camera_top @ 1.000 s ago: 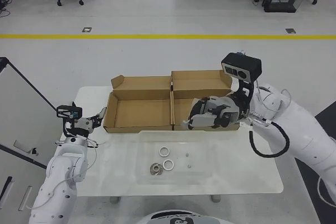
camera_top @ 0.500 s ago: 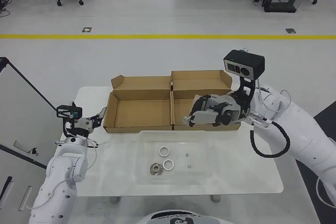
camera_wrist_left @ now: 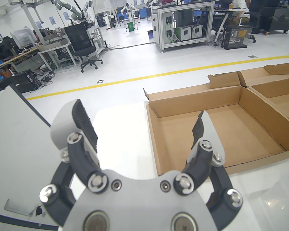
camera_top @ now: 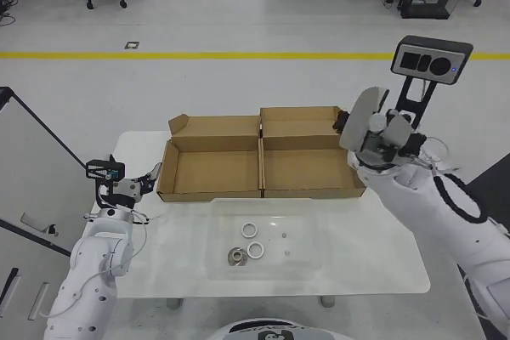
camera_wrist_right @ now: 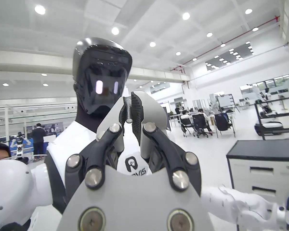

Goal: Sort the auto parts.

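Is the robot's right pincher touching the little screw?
Touching. The right wrist view shows the right gripper clamped against both sides of the threaded screw.

Glossy white arms (camera_top: 98, 263), a black cable (camera_top: 459, 204) on the right one. Left gripper (camera_wrist_left: 139, 110) and right gripper (camera_wrist_right: 130, 98): silver plates, round screws, black linkages, ribbed pads (camera_wrist_left: 83, 121).

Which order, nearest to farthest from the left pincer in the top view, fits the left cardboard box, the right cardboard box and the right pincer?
From the left pincer:
1. Left cardboard box, just beside it.
2. Right cardboard box, adjoining the first box's far side.
3. Right pincer, held high past the right box, shut on a screw.
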You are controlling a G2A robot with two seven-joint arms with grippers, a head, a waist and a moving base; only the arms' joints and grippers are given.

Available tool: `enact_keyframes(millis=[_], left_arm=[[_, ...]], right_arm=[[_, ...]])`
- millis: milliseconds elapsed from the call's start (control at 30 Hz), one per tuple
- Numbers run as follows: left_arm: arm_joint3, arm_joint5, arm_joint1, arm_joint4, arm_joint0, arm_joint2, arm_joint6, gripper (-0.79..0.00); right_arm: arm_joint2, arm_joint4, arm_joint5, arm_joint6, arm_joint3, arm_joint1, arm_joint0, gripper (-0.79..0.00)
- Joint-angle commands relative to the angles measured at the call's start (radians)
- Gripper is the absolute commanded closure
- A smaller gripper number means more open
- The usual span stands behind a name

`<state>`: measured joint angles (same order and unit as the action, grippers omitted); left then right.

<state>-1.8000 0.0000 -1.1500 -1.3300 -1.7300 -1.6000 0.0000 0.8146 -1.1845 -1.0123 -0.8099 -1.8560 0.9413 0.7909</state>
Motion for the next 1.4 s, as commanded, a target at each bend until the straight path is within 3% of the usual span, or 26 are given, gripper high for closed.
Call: enact_keyframes(millis=[0, 233, 567, 800, 1200, 1367], left_arm=[[0.0, 0.0, 0.0, 0.0, 0.0, 0.0, 0.0, -0.785], [0.0, 0.0, 0.0, 0.0, 0.0, 0.0, 0.0, -0.785], [0.0, 0.0, 0.0, 0.0, 0.0, 0.0, 0.0, -0.785], [0.0, 0.0, 0.0, 0.0, 0.0, 0.0, 0.0, -0.785], [0.0, 0.0, 0.0, 0.0, 0.0, 0.0, 0.0, -0.785], [0.0, 0.0, 0.0, 0.0, 0.0, 0.0, 0.0, -0.785]], right_arm=[[0.003, -0.029, 0.0, 0.002, -0.007, 0.019, 0.001, 0.0], [0.003, -0.023, 0.021, -0.019, 0.024, 0.071, -0.011, 0.0], [0.052, 0.137, 0.16, -0.151, 0.132, 0.088, -0.042, 0.0], [0.081, 0.224, 0.229, -0.162, 0.133, 0.096, -0.042, 0.0], [0.1, -0.045, 0.159, -0.157, 0.1, 0.137, 0.03, 0.0], [0.133, -0.027, 0.186, -0.184, 0.114, 0.147, 0.044, 0.0]])
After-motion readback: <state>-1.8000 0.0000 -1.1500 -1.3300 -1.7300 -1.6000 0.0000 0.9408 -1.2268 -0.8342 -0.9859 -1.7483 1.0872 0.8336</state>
